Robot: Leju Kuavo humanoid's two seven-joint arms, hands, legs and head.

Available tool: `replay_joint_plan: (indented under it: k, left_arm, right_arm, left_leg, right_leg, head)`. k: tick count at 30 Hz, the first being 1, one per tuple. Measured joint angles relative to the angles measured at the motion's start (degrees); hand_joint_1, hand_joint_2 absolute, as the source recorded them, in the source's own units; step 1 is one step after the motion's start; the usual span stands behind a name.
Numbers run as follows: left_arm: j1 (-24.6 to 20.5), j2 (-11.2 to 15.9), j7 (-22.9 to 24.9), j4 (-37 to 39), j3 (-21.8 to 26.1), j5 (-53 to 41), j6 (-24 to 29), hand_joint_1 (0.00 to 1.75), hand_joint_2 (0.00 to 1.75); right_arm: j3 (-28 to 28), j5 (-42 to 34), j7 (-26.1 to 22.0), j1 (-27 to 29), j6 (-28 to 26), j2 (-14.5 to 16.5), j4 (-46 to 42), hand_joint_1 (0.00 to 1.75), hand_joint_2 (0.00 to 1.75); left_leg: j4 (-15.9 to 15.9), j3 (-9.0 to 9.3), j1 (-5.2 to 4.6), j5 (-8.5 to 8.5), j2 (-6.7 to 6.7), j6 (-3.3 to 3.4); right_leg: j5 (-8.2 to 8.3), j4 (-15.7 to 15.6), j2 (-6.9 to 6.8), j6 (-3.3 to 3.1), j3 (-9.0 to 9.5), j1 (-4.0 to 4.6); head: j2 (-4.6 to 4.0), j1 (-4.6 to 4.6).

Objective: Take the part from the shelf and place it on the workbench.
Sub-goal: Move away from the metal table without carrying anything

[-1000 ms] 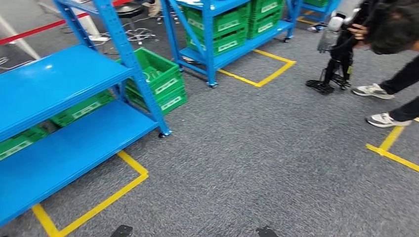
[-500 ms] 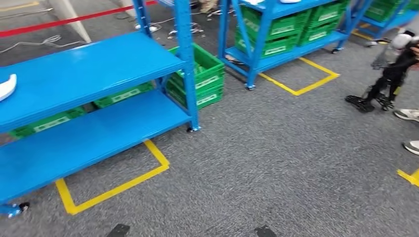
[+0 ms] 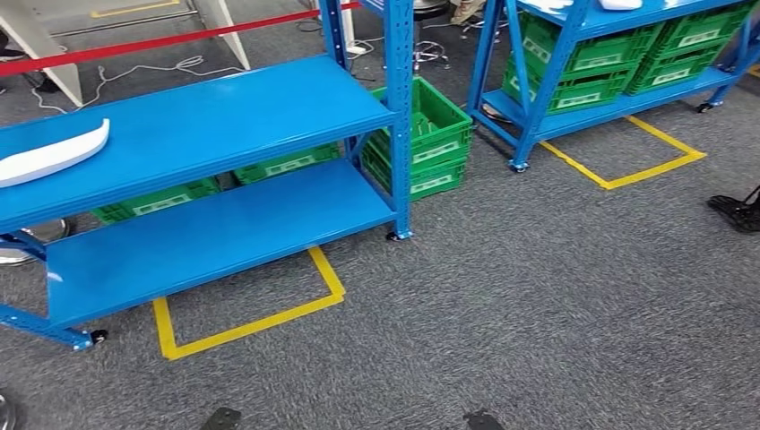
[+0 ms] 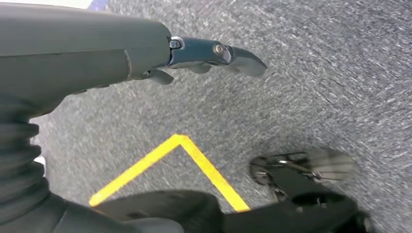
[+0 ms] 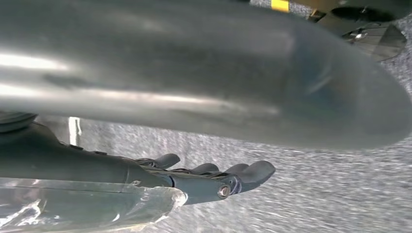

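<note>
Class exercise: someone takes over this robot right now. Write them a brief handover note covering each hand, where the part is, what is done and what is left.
Left hand: hangs over the carpet, fingers straight, holding nothing.
Right hand: also hangs over the floor, fingers extended, empty.
White part: lies on the upper board of the near blue shelf, at its left end, untouched.
Done: nothing beyond facing the shelf.
Left: approach, grasp the part, carry it to the workbench and set it down.

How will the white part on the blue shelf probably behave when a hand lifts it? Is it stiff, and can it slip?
The white part keeps a smooth curved, tapering shape lying flat on the shelf, so it is probably a stiff, fairly light shell. Its glossy surface suggests it may slip in the fingers. Being long and narrow, it could tilt if gripped near one end.
</note>
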Motion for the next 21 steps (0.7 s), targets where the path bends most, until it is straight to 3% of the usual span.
replay_joint_plan:
  k: [2,3,4,6,7,9,10,12,14,16,18,19,21]
  left_arm:
    - [-0.2,0.0,0.0,0.0,0.0,0.0,0.0,0.00,1.75]
    - [-0.2,-0.1,0.0,0.0,0.0,0.0,0.0,0.00,1.75]
    - [-0.2,-0.1,0.0,0.0,0.0,0.0,0.0,0.00,1.75]
    - [-0.1,-0.1,0.0,0.0,0.0,0.0,0.0,0.00,1.75]
    - [-0.2,-0.1,0.0,0.0,0.0,-0.1,0.1,0.00,1.75]
    - [-0.5,-0.1,0.0,0.0,0.0,-0.1,0.1,0.00,1.75]
    - [-0.5,0.0,0.0,0.0,0.0,-0.1,0.1,0.00,1.75]
    - [-0.3,0.0,0.1,0.0,0.0,-0.1,0.2,0.00,1.75]
    - [-0.1,0.0,0.1,0.0,0.0,-0.1,0.2,0.00,1.75]
    - [-0.2,-0.1,0.1,0.0,0.0,-0.1,0.2,0.00,1.75]
    - [-0.2,-0.1,0.1,0.0,0.0,-0.1,0.2,0.00,1.75]
    - [-0.1,-0.1,0.1,0.0,0.0,0.0,0.2,0.00,1.75]
    - [0.0,-0.1,0.1,0.0,0.0,0.0,0.2,0.00,1.75]
  right_arm:
    - [0.0,0.0,0.0,0.1,0.0,0.0,0.0,0.00,0.00]
    - [0.0,0.0,0.0,0.2,0.0,0.0,0.0,0.00,0.00]
    - [0.0,0.0,0.0,0.1,0.1,0.0,0.0,0.00,0.00]
    - [0.0,0.0,0.0,0.0,0.1,0.0,0.0,0.00,0.00]
    - [0.0,0.0,0.0,0.0,0.1,0.0,0.0,0.00,0.00]
    - [0.0,0.0,0.0,0.0,0.2,0.0,0.0,0.00,0.00]
    - [0.0,0.0,0.0,0.0,0.2,0.0,0.0,0.00,0.00]
    - [0.0,0.0,0.1,-0.1,0.2,0.0,0.0,0.00,0.00]
    - [0.0,0.0,0.1,-0.2,0.2,0.0,0.0,0.00,0.00]
    - [0.0,0.0,0.1,0.0,0.2,0.0,0.0,0.00,0.00]
    - [0.0,0.0,0.2,0.2,0.3,0.0,0.0,0.00,0.00]
    - [0.0,0.0,0.2,0.3,0.3,0.0,0.0,0.00,0.00]
    - [0.0,0.0,0.3,0.4,0.3,0.0,0.0,0.00,0.00]
  left_leg:
    - [7.4,-3.64,0.03,-3.28,1.35,-0.19]
    - [9.5,-4.64,0.03,-3.69,1.51,-0.18]
    - [9.6,-4.59,0.02,-3.00,1.60,-0.09]
    - [4.1,-1.51,-0.14,0.50,2.74,0.35]
    - [0.3,0.57,-0.38,2.01,4.39,0.63]
    - [-4.7,3.15,-0.83,3.29,6.77,1.31]
    - [-5.5,3.38,-0.99,3.20,6.99,1.58]
    - [-5.9,3.30,-0.88,3.34,5.51,2.18]
    - [-6.1,3.40,-0.53,3.59,4.12,2.74]
    - [-6.1,3.37,-0.34,3.75,2.69,3.11]
    - [-6.1,3.34,-0.32,3.82,1.06,3.25]
    - [-6.1,3.36,-0.31,3.82,0.25,3.23]
    - [-6.0,3.44,-0.20,3.85,-1.36,3.05]
  right_leg:
    - [-0.11,0.0,-1.75,-0.28,-0.05,0.22]
    - [-0.16,0.0,-2.59,-0.34,-0.05,0.31]
    - [-0.20,0.0,-3.34,-0.38,-0.02,0.38]
    - [-0.34,0.0,-4.59,-0.28,0.21,0.49]
    - [-0.50,0.1,-5.15,-0.11,0.36,0.67]
    - [-0.82,0.2,-6.33,0.38,0.57,1.07]
    - [-0.93,0.2,-6.98,0.64,0.67,1.25]
    - [-1.18,0.1,-7.75,1.23,0.94,1.21]
    - [-2.81,2.2,-5.58,1.93,0.22,0.99]
    - [-6.18,8.8,-2.50,2.37,-2.88,0.79]
    - [-8.11,15.2,-1.52,2.49,-6.29,0.73]
    - [-7.52,15.7,-1.39,2.50,-6.85,0.70]
    - [-3.69,10.5,-0.67,2.50,-4.84,0.48]
  head:
    - [0.00,-0.12]
    - [0.00,-0.13]
    - [0.00,-0.13]
    - [0.00,-0.13]
    - [0.00,-0.17]
    - [0.00,-0.21]
    - [0.00,-0.20]
    - [0.00,-0.13]
    - [0.00,0.08]
    - [0.00,0.45]
    - [0.00,0.61]
    - [0.00,0.64]
    - [0.00,0.64]
